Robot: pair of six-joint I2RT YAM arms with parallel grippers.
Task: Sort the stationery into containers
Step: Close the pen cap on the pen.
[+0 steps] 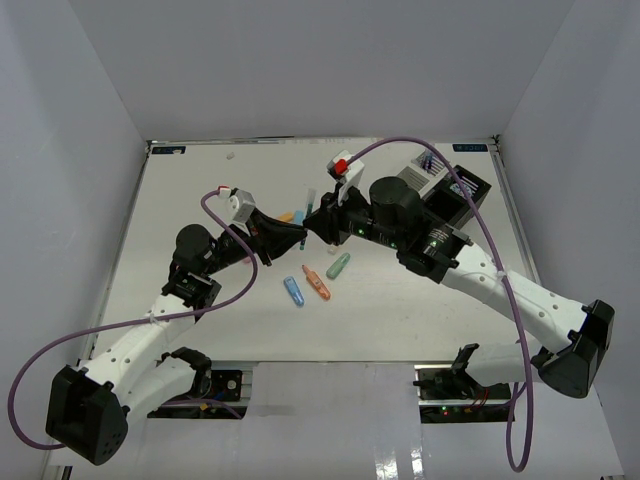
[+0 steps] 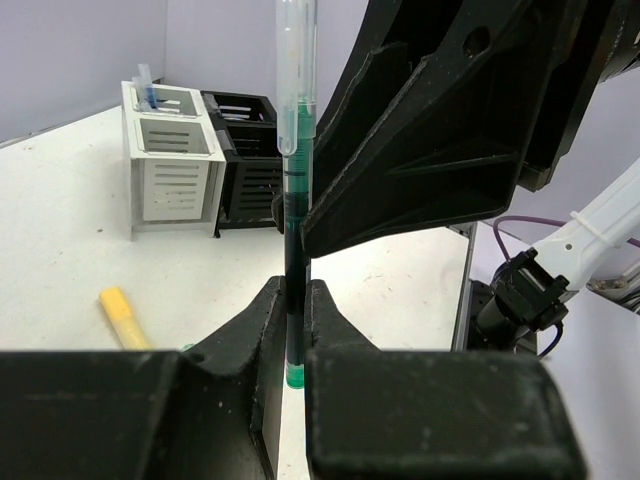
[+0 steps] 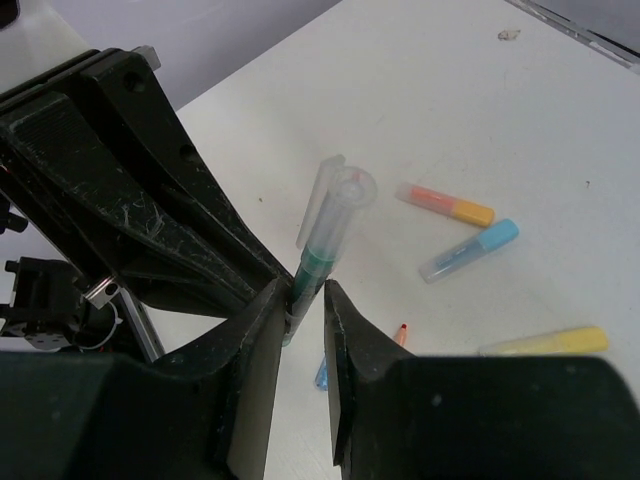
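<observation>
Surface: white table [image 1: 200, 190] inside grey walls, with both arm bases at its near edge.
Boxes: white box [image 2: 170, 160] and black box [image 2: 248, 150] stand touching, side by side, at the far right of the table. Thin items stick up from the white box.
Obstruction: in the top view the right arm's forearm and wrist cover the near part of both boxes. A purple cable [image 1: 440, 150] arches over them.
Loose markers: blue marker [image 1: 293, 291], orange marker [image 1: 317, 283] and green marker [image 1: 338, 265] lie near one another on the table, just on the near side of the grippers. A yellow marker [image 2: 125, 315] lies flat beside the left gripper.
Pen: thin, with green ink and a clear cap [image 2: 297, 150]. It is held at mid-table, between the two grippers, and stands upright in the left wrist view.
Left arm: reaches in from the near left with its elbow bent and its wrist aimed at the table centre.
Left gripper [image 2: 293, 305]: fingers clamped on the lower part of the pen.
Right arm: extends from the near right past the boxes, its wrist aimed left, nose to nose with the left gripper.
Right gripper [image 3: 305, 310]: fingers straddle the pen shaft above the left grip. One finger is against the pen. A narrow gap shows at the other, so the jaws are not clamped.
</observation>
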